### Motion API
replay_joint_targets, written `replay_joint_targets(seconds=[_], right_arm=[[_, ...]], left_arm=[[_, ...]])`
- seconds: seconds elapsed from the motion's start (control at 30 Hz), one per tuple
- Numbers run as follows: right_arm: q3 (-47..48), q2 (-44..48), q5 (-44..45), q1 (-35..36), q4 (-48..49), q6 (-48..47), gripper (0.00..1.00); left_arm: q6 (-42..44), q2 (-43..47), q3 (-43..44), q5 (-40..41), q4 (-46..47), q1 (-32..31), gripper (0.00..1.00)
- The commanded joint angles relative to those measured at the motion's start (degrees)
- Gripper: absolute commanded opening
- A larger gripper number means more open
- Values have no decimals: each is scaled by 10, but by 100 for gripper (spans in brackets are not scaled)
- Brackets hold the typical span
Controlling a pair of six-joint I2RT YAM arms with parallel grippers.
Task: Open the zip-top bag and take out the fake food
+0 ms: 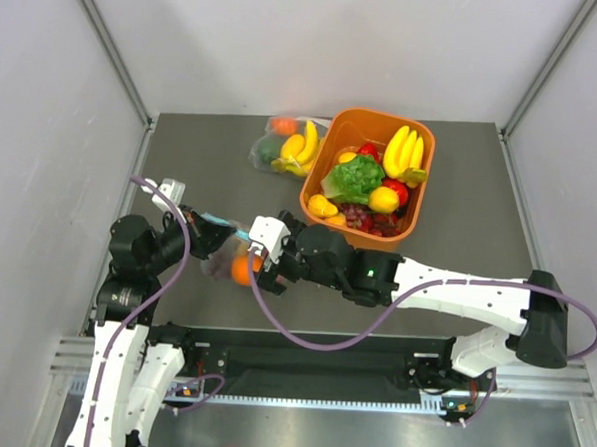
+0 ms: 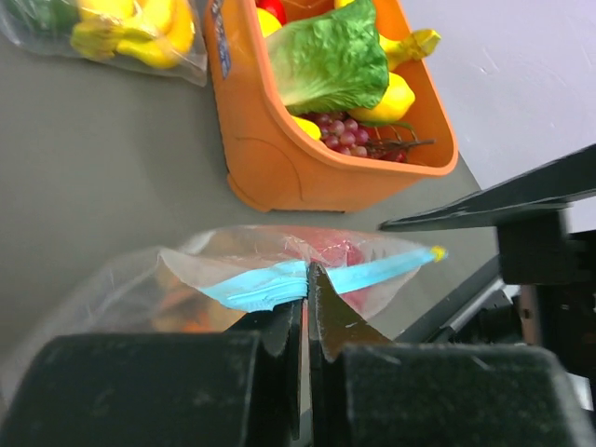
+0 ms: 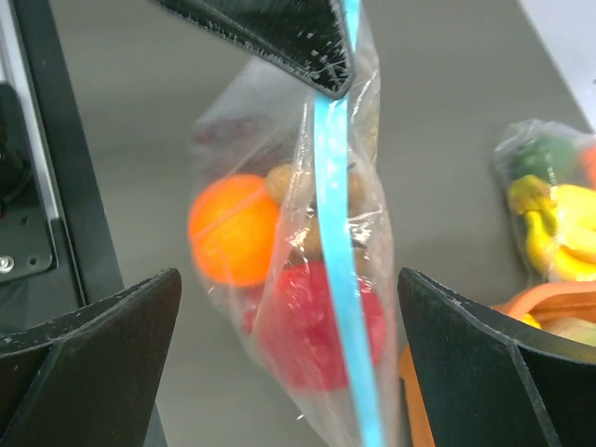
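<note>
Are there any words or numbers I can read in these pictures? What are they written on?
No text here can be read.
Sticker on the wall of the orange basket: dark print, too blurred to read.
Zip-top bag: clear plastic with a blue strip, no words or numbers seen on it.

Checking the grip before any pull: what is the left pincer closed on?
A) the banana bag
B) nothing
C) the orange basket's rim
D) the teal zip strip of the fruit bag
D: the left wrist view shows the left pincer shut on the teal zip strip of the zip-top bag.
</note>
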State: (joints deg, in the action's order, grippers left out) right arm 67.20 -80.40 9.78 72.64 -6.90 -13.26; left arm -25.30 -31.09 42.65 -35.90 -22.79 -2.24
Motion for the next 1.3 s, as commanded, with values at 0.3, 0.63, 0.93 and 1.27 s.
replay_joint_targets(seconds=[0.3, 0.63, 0.93, 1.27], right_arm=[[17, -10, -17, -28, 21, 1, 98], [-4, 12, -168, -109, 16, 21, 73], [-4, -10, -325, -108, -23, 42, 0], [-22, 16, -333, -106, -57, 37, 0]], left_arm=[[25, 32, 60, -58, -22, -7, 0], [39, 36, 71, -64, -40, -15, 0], [38, 24, 38, -52, -8, -18, 3], [84, 109, 41, -34, 32, -36, 82]])
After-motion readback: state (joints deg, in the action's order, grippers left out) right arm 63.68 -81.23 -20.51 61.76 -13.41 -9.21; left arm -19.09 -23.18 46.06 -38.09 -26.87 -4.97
